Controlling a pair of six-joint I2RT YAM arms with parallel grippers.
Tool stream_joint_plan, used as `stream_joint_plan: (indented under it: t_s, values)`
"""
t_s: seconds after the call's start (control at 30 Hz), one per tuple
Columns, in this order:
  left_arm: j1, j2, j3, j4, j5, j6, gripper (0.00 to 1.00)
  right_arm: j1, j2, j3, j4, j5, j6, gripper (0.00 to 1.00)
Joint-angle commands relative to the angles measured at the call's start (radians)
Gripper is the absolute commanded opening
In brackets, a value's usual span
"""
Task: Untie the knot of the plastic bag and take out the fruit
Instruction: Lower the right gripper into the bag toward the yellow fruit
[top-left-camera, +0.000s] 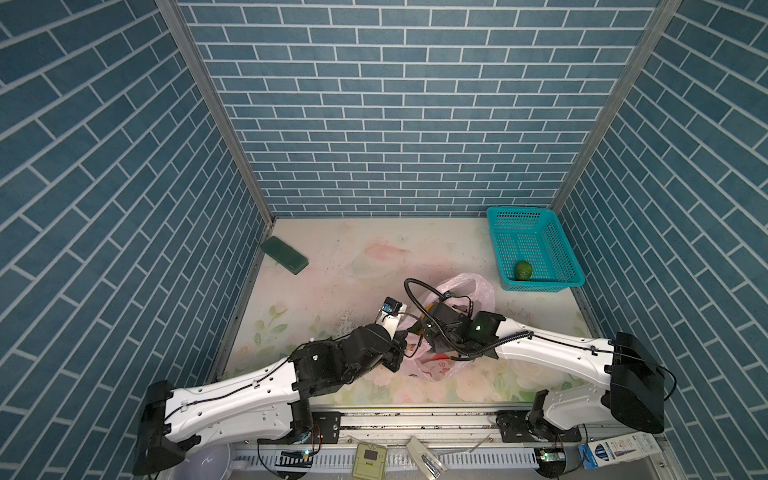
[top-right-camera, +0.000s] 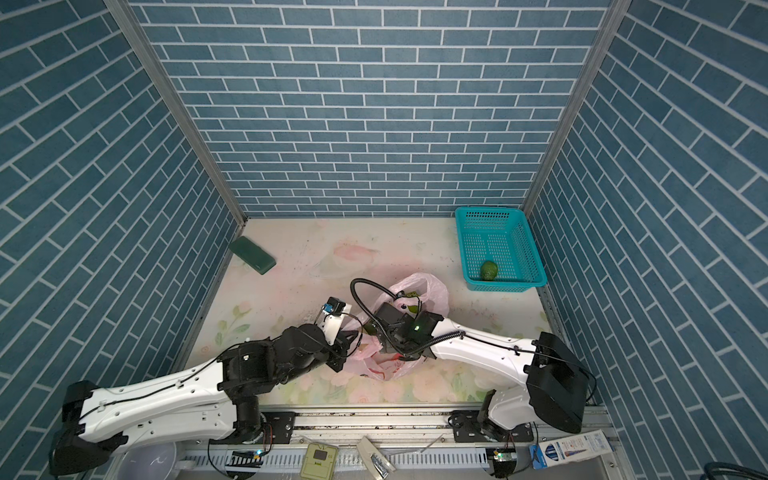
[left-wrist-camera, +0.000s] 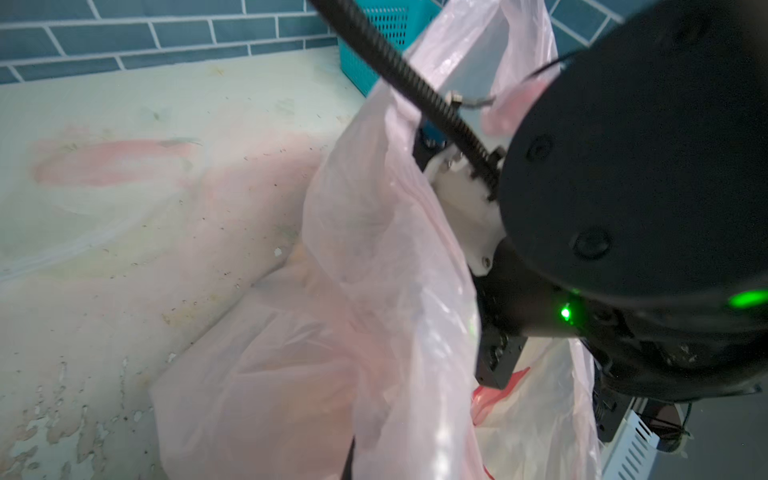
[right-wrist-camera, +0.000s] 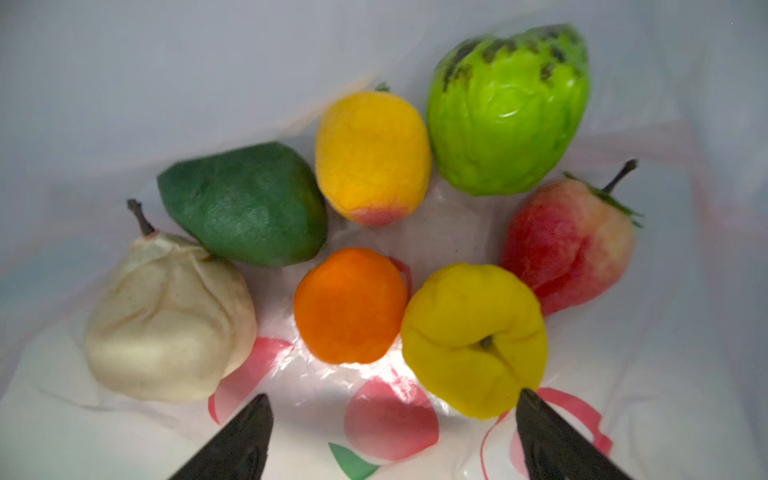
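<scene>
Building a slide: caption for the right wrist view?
Open right tool poised over seven toy fruits inside the pink plastic bag.

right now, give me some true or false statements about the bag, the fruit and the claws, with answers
1. The right claw is open inside the plastic bag. True.
2. The teal basket holds three fruits. False: it holds one green fruit.
3. Seven pieces of fruit lie in the bag. True.
4. The dark green block is in the basket. False: it lies on the table, by the left wall.
5. The left claw is open. False: it is shut on the bag's plastic.
</scene>
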Motion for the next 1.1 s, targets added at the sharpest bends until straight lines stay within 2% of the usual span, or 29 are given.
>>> stream_joint_plan:
  t_s: [0.0,0.23,0.47,0.53,0.7,1.07]
  values:
    - [-0.023,0.034,-0.019,0.032,0.051,-0.005,0.00,-0.026,-0.042,-0.059,-0.016,0.096,0.130,0.93]
    - [-0.035,0.062,-0.036,0.032,0.044,-0.003,0.00,-0.052,-0.111,-0.225,0.072,0.041,0.219,0.94]
    - [-0.037,0.056,-0.067,0.033,0.034,-0.007,0.00,-0.052,-0.143,-0.295,0.185,-0.013,0.243,0.95]
    - [-0.037,0.053,-0.070,0.029,0.027,-0.005,0.00,-0.052,-0.139,-0.280,0.243,-0.031,0.218,0.95]
    - [-0.037,0.047,-0.079,0.010,0.007,0.002,0.00,-0.052,-0.069,-0.177,0.260,-0.051,0.179,0.95]
    - [-0.037,0.034,-0.106,0.013,-0.008,0.001,0.00,-0.056,0.132,-0.097,0.292,-0.073,0.175,0.96]
